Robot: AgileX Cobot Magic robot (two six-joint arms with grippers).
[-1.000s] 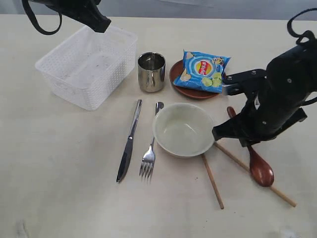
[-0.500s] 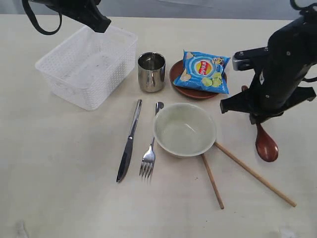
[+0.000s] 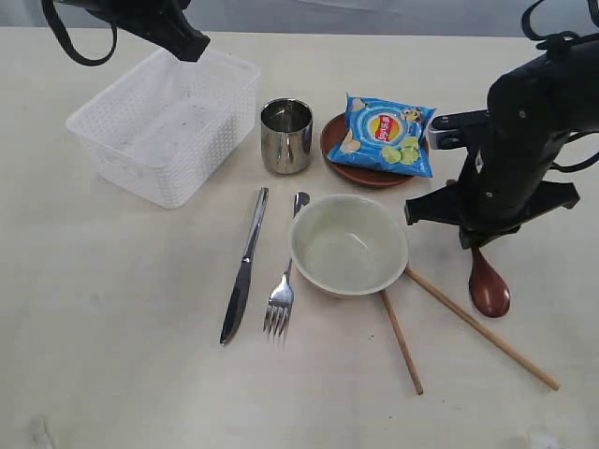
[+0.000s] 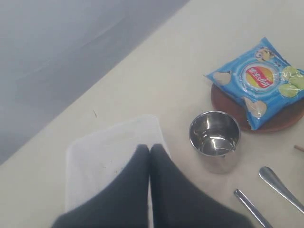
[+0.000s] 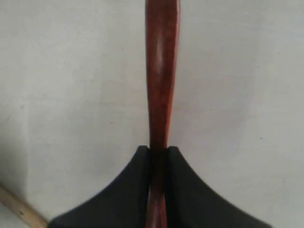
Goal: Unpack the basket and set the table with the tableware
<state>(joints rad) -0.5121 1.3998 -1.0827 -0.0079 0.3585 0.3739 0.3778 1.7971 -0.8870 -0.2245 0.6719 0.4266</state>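
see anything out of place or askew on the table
Yes: the blue chip bag lies on the small brown plate, covering most of it, and the two chopsticks lie splayed apart beside the bowl rather than paired.

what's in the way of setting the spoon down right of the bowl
The chopsticks lie splayed on the table right of the bowl, one close by the head of the spoon held in the right gripper. Nothing else visible there.
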